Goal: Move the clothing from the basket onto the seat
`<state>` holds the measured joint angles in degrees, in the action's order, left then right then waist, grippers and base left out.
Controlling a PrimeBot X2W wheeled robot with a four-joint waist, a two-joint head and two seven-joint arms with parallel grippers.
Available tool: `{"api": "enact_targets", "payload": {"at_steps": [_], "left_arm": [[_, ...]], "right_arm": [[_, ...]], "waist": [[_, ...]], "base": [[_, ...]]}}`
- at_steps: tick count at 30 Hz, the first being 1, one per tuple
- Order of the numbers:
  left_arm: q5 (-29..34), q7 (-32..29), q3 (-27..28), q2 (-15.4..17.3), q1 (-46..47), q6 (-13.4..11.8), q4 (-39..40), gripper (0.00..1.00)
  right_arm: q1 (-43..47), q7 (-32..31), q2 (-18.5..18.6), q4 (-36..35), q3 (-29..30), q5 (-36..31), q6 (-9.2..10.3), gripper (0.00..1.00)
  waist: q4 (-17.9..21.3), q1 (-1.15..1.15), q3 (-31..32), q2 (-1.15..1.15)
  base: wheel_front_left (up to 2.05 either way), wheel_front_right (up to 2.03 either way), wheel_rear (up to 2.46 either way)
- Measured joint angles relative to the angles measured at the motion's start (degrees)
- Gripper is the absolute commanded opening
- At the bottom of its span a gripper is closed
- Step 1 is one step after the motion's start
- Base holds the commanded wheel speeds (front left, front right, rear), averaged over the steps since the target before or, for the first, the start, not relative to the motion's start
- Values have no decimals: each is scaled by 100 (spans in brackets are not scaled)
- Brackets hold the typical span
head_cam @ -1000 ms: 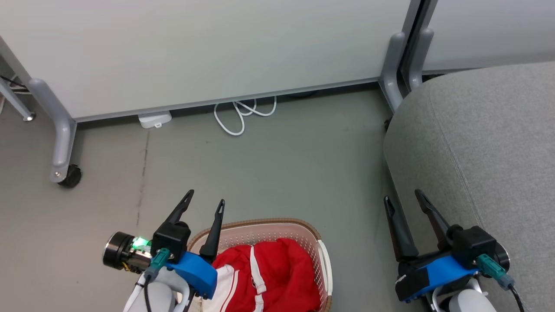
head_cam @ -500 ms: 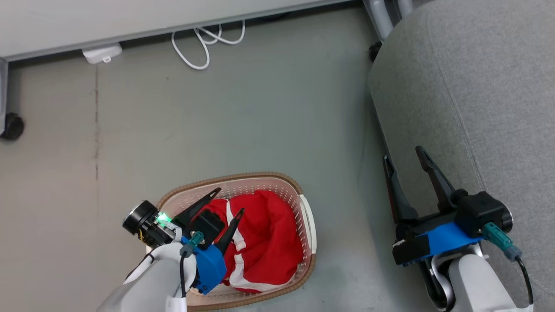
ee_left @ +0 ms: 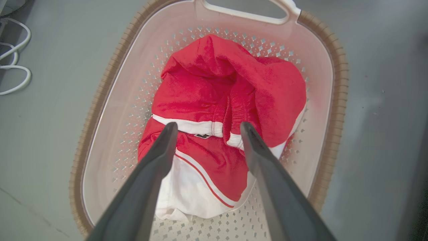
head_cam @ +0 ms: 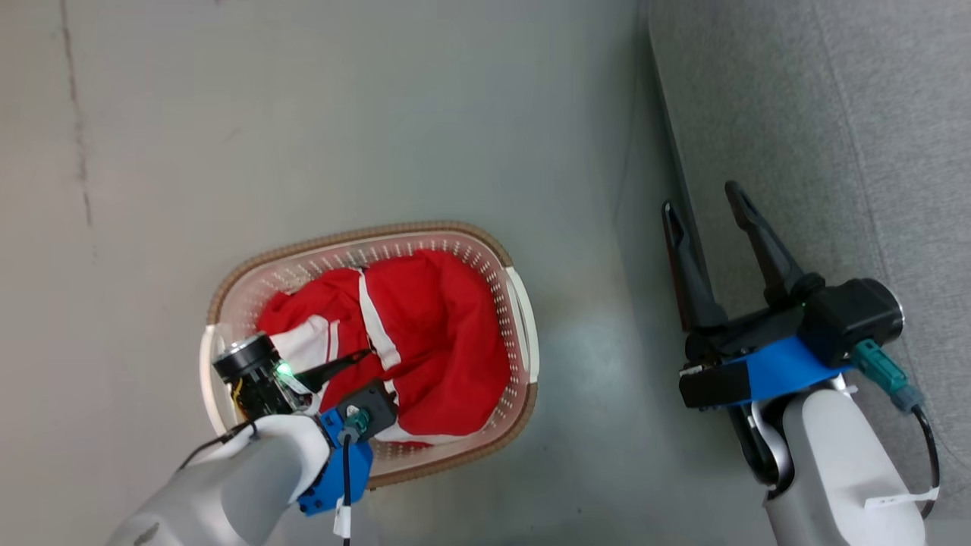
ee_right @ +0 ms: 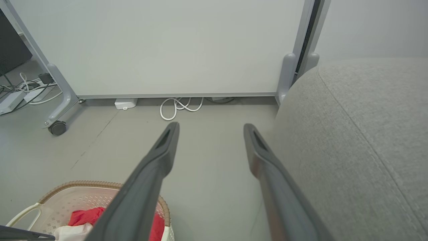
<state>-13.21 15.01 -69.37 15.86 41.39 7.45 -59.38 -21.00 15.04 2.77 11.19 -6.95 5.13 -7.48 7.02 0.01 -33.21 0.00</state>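
Clothing (ee_left: 230, 80) unmoved in basket (ee_left: 338, 100); left end effector (ee_left: 207, 126) dropped closer.

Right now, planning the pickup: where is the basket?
Head view: the basket sits on the floor, lower left, holding the clothing, with the seat to its right.

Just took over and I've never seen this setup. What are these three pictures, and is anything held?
A wheeled robot with two arms, each ending in a two-fingered pincer. One picture looks down from its head; the other two look forward from each wrist. On the floor stands a basket of red-and-white clothing, the grey seat to its right. The left pincer hangs open over the clothing; the right pincer is open beside the seat. Nothing is held.
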Motion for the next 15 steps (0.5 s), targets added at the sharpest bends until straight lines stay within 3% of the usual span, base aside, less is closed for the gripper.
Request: {"api": "enact_targets", "payload": {"at_steps": [5, 15], "left_arm": [[-59, -83, -345, -19, 286, 0, -448, 100], [662, -334, -393, -78, 717, 0, -946, 100]], "right_arm": [[-190, 0, 0, -103, 0, -57, 0, 100], [-436, 0, 0, -387, 112, -167, 0, 100]], "waist": [[49, 0, -418, 0], [136, 0, -1231, 0]], "base": [[0, 0, 0], [0, 0, 0]]}}
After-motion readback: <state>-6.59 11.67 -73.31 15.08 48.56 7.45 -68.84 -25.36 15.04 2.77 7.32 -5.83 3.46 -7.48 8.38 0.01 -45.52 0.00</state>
